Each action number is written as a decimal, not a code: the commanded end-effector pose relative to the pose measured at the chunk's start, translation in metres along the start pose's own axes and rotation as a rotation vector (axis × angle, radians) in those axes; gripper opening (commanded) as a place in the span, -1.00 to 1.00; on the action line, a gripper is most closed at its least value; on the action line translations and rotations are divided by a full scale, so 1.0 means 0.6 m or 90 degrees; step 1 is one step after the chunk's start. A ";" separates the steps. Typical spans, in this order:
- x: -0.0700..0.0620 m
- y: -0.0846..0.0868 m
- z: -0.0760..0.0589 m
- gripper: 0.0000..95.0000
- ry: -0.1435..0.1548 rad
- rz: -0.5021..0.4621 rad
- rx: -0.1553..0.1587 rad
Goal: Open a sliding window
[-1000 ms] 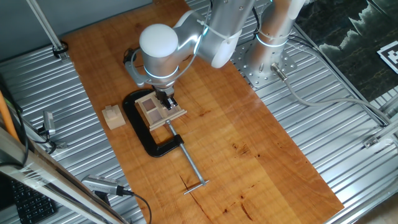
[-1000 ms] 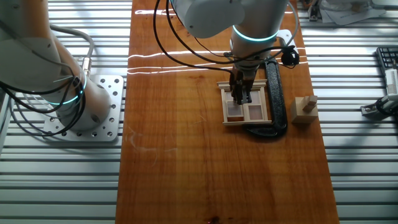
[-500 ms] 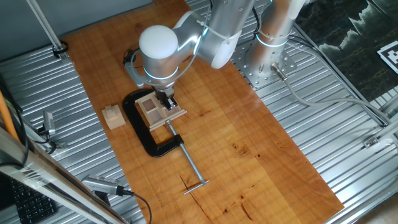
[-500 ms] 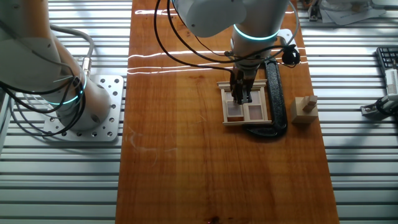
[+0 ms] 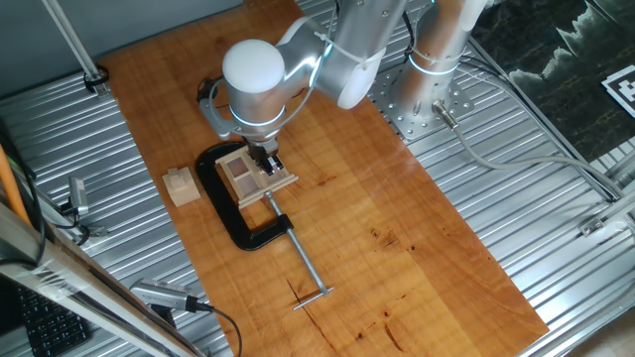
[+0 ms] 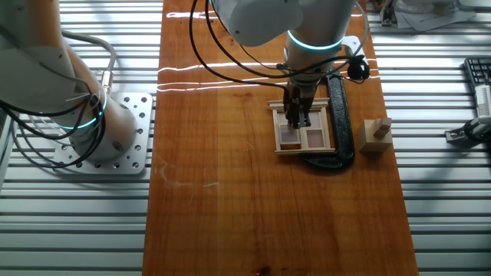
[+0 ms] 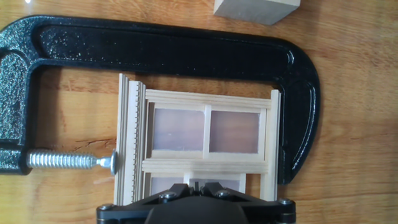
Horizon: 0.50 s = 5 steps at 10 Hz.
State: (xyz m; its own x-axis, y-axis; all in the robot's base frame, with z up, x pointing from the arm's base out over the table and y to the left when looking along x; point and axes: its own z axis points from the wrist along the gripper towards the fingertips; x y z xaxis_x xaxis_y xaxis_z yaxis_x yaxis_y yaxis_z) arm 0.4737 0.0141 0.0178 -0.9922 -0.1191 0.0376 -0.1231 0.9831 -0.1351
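Down on the wooden worktop (image 5: 397, 238), the sliding window (image 7: 205, 146) lies flat inside the mouth of a black C-clamp (image 7: 174, 50), which holds it like a cradle: the steel screw (image 7: 68, 162) presses against 1 side of the frame and the clamp's fixed end bears on the opposite side. Its crossbars split it into 4 brownish panes, 2 of them in full sight in the hand view and 2 partly hidden under the hand (image 6: 296, 119). That hand stands upright over the window, its tips at the frame near the middle crossbar; the fingers look close together, but whether they pinch anything I cannot tell. Just beside the clamp's back, apart from it, sits a small wooden cube (image 6: 376, 136). A keyboard (image 6: 479, 80) lies off the worktop's edge.
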 end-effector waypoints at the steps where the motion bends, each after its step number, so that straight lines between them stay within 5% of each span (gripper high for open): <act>1: 0.000 0.001 0.001 -1.00 0.001 -0.007 -0.002; 5: 0.000 0.001 0.001 -1.00 0.006 -0.065 -0.008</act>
State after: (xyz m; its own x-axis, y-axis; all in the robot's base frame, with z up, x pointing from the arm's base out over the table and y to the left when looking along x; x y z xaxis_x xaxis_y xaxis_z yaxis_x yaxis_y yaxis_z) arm 0.4733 0.0136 0.0178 -0.9775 -0.2039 0.0547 -0.2093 0.9701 -0.1226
